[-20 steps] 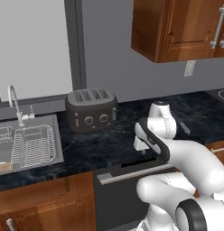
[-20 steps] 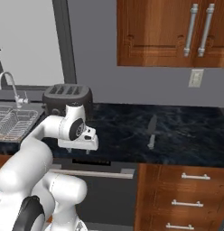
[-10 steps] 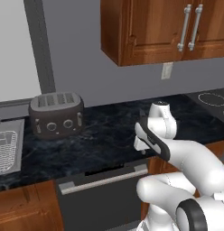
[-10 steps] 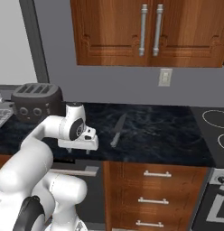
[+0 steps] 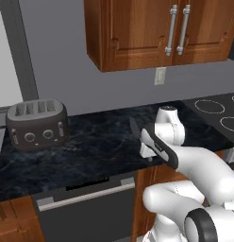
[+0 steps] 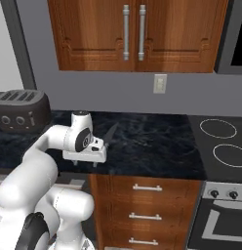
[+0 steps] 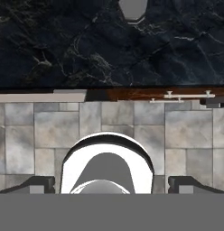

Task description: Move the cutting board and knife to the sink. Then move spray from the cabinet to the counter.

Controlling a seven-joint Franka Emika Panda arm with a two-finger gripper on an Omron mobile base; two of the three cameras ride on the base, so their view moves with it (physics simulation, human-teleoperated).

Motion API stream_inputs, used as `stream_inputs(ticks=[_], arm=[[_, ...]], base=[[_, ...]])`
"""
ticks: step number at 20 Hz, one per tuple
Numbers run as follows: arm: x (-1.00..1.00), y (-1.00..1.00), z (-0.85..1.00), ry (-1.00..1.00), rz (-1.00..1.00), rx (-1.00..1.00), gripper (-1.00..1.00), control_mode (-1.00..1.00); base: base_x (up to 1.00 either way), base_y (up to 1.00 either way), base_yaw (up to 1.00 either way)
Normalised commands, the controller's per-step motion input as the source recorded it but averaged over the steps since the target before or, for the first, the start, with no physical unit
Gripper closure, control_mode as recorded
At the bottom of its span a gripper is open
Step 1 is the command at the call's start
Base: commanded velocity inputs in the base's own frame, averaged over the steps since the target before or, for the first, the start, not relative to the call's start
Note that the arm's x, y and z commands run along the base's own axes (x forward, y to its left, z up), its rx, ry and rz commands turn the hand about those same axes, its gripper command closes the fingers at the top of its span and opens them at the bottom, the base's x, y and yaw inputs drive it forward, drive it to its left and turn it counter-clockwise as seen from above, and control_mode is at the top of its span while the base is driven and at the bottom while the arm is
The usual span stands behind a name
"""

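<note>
Beyond the two-finger gripper [image 7: 112,182], out over the black marble-look counter [image 5: 90,142], lies the slim dark-bladed knife [image 6: 111,131]; its grey handle end [image 7: 133,9] shows at the top of the hand view. Its long axis seems to run away from the hand, toward the wall. Jaws stand wide apart, holding nothing. Above hangs the reddish-brown wooden wall cabinet [image 6: 137,34], doors closed, contents hidden. To the hand's left sits a dark four-slot toaster [image 5: 37,124].

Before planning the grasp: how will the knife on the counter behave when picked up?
The knife looks slim and rigid, so probably light and unbending. Lying flat on the smooth counter, it may slide rather than roll.
</note>
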Motion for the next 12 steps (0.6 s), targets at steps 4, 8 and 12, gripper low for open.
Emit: stream_inputs(ticks=[4, 8, 12], arm=[[0.00, 0.00, 0.00, 0.00, 0.00, 0.00, -1.00, 1.00], [0.00, 0.00, 0.00, 0.00, 0.00, 0.00, -1.00, 1.00], [0.00, 0.00, 0.00, 0.00, 0.00, 0.00, -1.00, 1.00]], base=[[0.33, -0.34, 0.00], [0.41, -0.24, 0.01], [0.43, -0.23, 0.04]])
